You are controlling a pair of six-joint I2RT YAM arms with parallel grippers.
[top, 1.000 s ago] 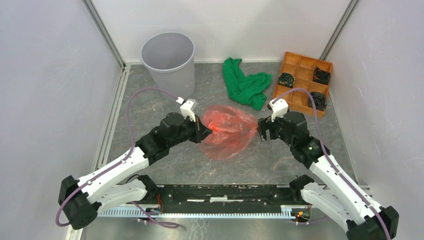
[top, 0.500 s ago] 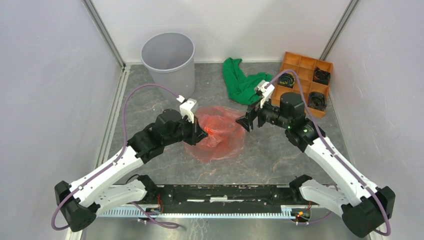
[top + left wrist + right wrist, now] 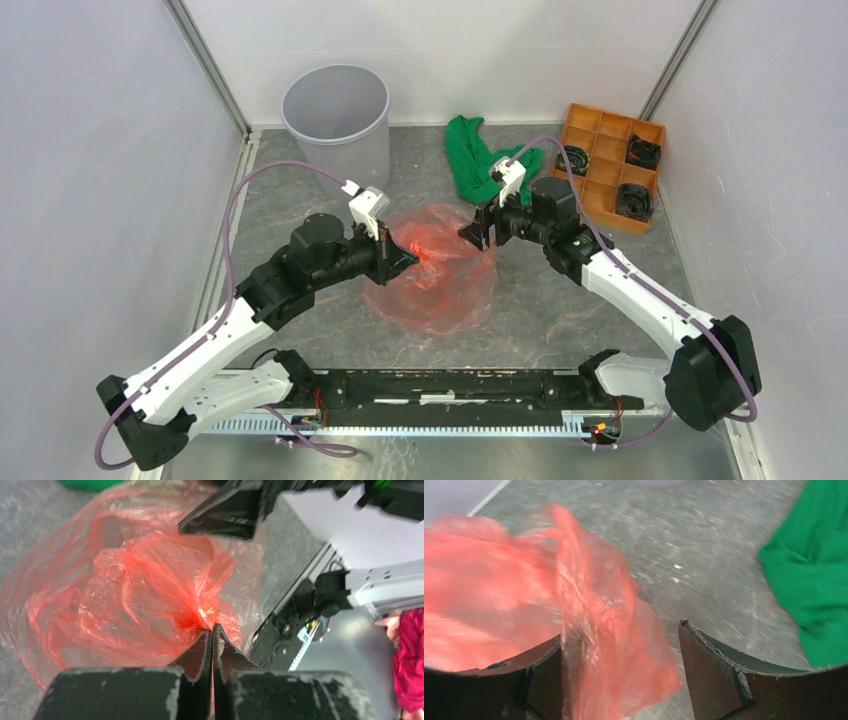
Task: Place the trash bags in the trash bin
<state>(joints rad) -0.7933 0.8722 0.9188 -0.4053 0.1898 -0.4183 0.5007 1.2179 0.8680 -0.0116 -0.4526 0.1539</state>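
Across the top view, white walls enclosed a grey marbled table, with the trash bin upper left and the trash bag at centre. Left wrist: the left jaws pinched tight on bag film. Right wrist: the right jaws gaped around a motion-blurred fold.

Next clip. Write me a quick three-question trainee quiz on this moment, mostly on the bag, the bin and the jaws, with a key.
1. True or false: the left jaws are shut on the red bag.
2. The trash bin stands: A) upright; B) tipped over; C) upside down.
3. Fill in: the right jaws are ___, with bag film between them.
Key: 1 true; 2 A; 3 open.
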